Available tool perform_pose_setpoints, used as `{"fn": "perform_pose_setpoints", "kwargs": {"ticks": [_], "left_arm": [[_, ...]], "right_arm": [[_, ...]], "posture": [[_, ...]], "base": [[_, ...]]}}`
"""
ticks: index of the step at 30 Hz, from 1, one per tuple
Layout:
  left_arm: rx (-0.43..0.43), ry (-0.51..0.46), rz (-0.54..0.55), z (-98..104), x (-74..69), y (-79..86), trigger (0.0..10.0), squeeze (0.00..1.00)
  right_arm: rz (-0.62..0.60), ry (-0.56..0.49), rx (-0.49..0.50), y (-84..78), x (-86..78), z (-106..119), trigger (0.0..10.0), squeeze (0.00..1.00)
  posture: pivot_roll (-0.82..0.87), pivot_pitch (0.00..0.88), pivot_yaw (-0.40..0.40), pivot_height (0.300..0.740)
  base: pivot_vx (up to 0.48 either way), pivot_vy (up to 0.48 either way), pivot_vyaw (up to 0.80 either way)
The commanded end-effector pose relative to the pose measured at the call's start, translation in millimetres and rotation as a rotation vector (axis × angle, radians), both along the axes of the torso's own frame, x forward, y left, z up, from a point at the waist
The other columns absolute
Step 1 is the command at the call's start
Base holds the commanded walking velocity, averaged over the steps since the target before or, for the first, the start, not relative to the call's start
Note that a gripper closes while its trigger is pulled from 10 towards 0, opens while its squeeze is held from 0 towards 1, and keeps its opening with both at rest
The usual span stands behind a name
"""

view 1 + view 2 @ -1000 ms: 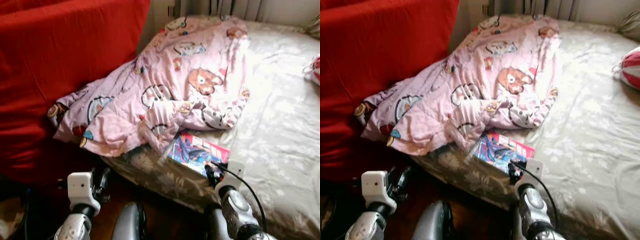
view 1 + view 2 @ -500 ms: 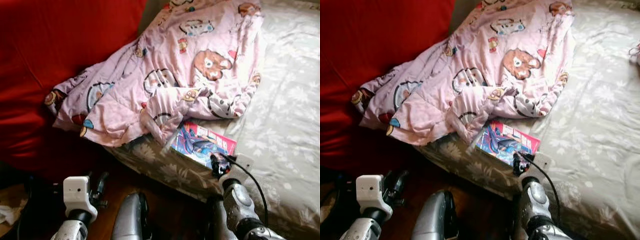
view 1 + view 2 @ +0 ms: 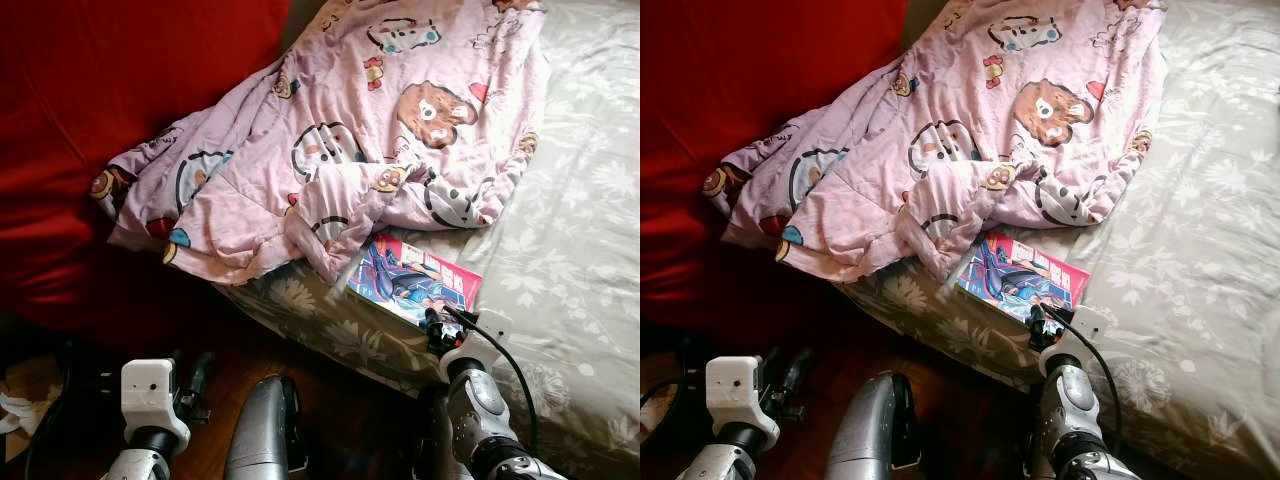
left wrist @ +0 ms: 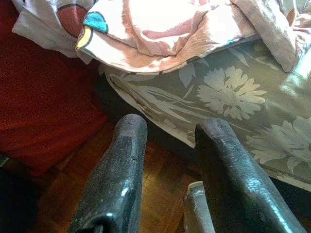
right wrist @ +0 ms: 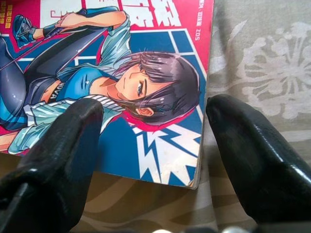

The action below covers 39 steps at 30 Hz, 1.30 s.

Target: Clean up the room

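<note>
Right gripper [image 5: 153, 145] hovered at near corner of thin red-and-blue manga paperback with cartoon cover [image 3: 415, 281], fingers spread apart w/ one black finger [image 5: 58, 145] over the cover and the other beside the book's edge, nothing clamped (contact w/ cover unclear). Paperback lay flat on grey floral-print bed sheet [image 3: 560, 230] near mattress edge, just beside a rumpled pink quilted blanket w/ cartoon bear prints [image 3: 340, 140], one blanket fold touching its far corner. Blanket draped from bed onto large red fabric cushion [image 3: 120, 110]. Left gripper [image 4: 167, 165] hung low over dark wooden parquet floor [image 4: 160, 174] beside the bed, fingers parted, empty.
</note>
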<state>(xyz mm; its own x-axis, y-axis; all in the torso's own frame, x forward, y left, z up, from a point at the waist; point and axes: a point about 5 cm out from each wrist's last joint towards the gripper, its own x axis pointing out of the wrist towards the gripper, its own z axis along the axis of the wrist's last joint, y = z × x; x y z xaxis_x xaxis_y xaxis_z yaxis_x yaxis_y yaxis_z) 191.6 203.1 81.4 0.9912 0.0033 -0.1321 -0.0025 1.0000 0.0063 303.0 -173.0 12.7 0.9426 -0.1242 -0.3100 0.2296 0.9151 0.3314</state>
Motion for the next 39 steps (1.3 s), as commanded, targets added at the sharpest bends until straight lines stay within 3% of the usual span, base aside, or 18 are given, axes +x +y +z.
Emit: {"fn": "perform_pose_setpoints", "kwargs": {"ticks": [1,8,16,21,26,32,39], "left_arm": [[0.025,0.024,0.001,-0.5,-5.3,3.9,10.0,0.00],[0.040,0.028,-0.004,1.7,-7.2,5.1,10.0,0.00],[0.058,0.035,-0.018,4.6,-11.0,4.8,10.0,0.00],[0.064,0.037,-0.020,5.8,-13.2,6.2,10.0,0.00],[0.069,0.048,-0.025,5.7,-16.6,6.4,10.0,0.00],[0.075,0.049,-0.028,7.5,-19.3,5.6,10.0,0.00],[0.083,0.055,-0.024,8.5,-21.3,6.9,10.0,0.00]], "right_arm": [[-0.014,0.022,0.023,2.8,-5.9,-6.7,10.0,0.00],[-0.029,0.022,0.075,2.8,-4.2,-6.1,10.0,0.00],[-0.051,0.029,0.303,3.7,-6.3,-11.9,10.0,0.00],[-0.063,0.030,0.391,2.4,-10.0,-16.2,10.0,0.00],[-0.117,0.041,0.537,-2.9,-20.4,-26.3,10.0,0.00],[-0.164,0.044,0.601,-9.1,-27.8,-32.4,10.0,0.00],[-0.072,0.016,0.728,5.5,-27.7,-32.2,10.0,0.00]], "posture": [[0.24,0.265,0.113,0.589],[0.26,0.269,0.120,0.589],[0.27,0.275,0.130,0.589],[0.28,0.279,0.135,0.589],[0.29,0.289,0.139,0.589],[0.30,0.295,0.143,0.589],[0.30,0.297,0.146,0.589]], "base": [[0.000,0.000,0.00],[0.000,0.000,0.00],[0.000,0.000,0.00],[0.000,0.000,0.00],[0.000,0.000,0.00],[0.000,0.000,0.00],[0.000,0.000,0.00]]}}
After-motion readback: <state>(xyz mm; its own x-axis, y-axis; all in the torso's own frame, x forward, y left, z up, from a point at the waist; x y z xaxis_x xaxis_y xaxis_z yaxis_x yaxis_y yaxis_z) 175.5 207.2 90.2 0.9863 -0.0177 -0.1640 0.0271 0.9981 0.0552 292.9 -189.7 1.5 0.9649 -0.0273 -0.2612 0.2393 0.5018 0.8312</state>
